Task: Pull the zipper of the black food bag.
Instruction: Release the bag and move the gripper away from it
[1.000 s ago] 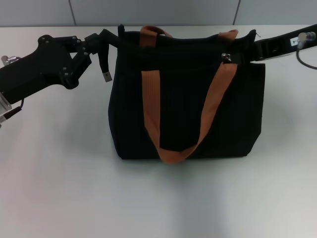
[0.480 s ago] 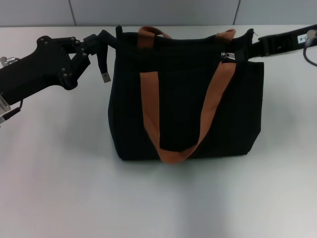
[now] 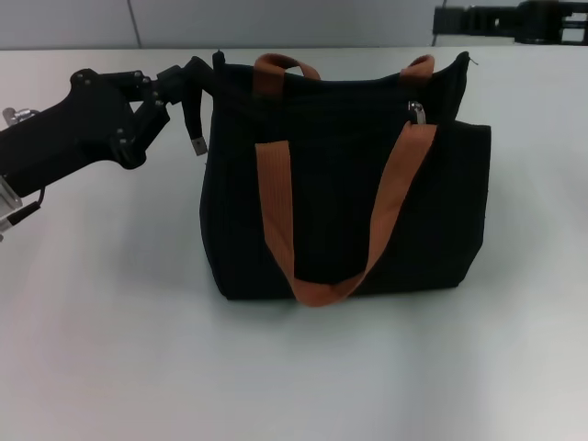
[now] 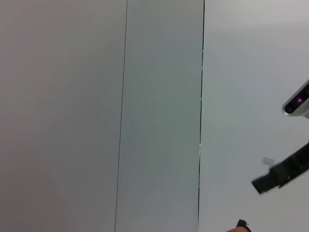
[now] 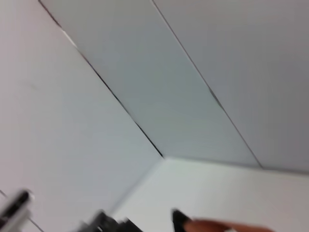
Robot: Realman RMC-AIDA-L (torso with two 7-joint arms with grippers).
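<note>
Black food bag stands upright at the middle of the white table, front face toward the head camera. 2 orange-brown webbing handles: the front handle hangs down the front panel in a long U, its low point near the bag's base; the rear handle shows as 2 short humps above the top edge, one near each upper corner.

Zipper: small silver pull tab, sitting on the top edge toward the bag's right end, just beside where the front handle's right leg meets the rim. Nothing touches it.

Left gripper at the bag's top left corner, arm reaching in from the left side of the head view. Fingers appear closed narrowly on the black fabric at that corner, though the black-on-black contact is hard to read. A thin black strap with a silver end tab dangles just below the gripper, hanging free beside the bag's left side.

Right gripper high at the far right of the head view, above and behind the bag, well apart from it and from the zipper. Jaw state: cannot tell; only a dark horizontal arm section is visible against the wall panels.

Left wrist view: pale wall panels and a dark fragment at the edge. Right wrist view: wall panels, blurred dark shapes along one edge, and an orange-brown sliver.
</note>
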